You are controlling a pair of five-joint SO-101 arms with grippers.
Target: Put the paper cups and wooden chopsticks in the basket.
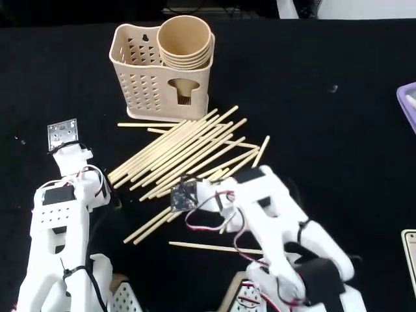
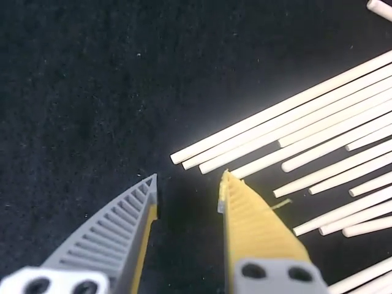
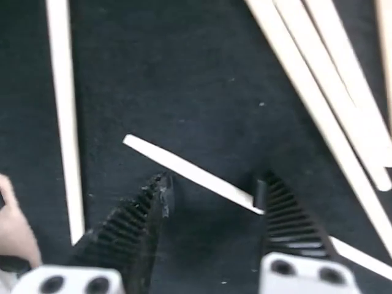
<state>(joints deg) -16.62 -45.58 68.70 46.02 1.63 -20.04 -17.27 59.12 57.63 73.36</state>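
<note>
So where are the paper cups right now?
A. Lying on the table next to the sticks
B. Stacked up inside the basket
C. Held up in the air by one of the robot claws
B: the paper cups sit stacked together inside the basket, while the chopsticks lie spread out on the table in front of it.

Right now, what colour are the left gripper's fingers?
The left gripper has one grey and one yellow finger; left wrist view shows it best.
</note>
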